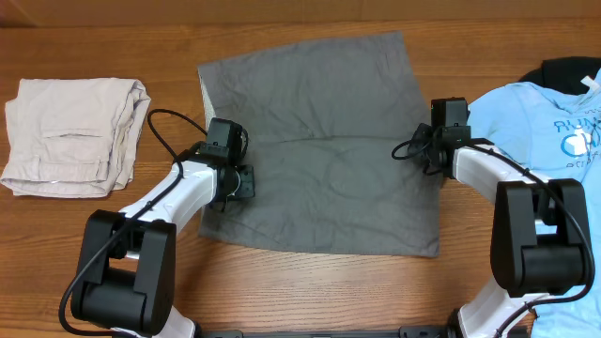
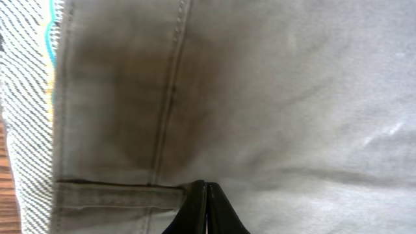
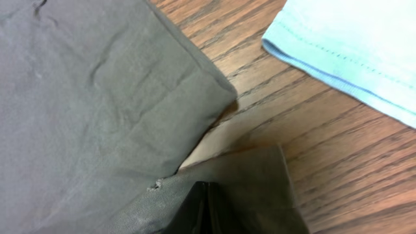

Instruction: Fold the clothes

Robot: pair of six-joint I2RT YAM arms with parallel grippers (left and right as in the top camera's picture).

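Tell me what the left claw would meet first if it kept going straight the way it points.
The grey shorts. The shut left claw points straight into their fabric near a stitched seam, apparently touching it; nothing lies between.

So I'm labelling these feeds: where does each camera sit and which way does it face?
Overhead: above the table, looking down at grey shorts, beige shorts, blue shirt; both arms show.
Left wrist: close over the grey shorts' seam; shut left end effector shows.
Right wrist: over the shorts' edge and table; shut right end effector shows.
Shared: grey shorts in all; blue shirt in overhead and right wrist.
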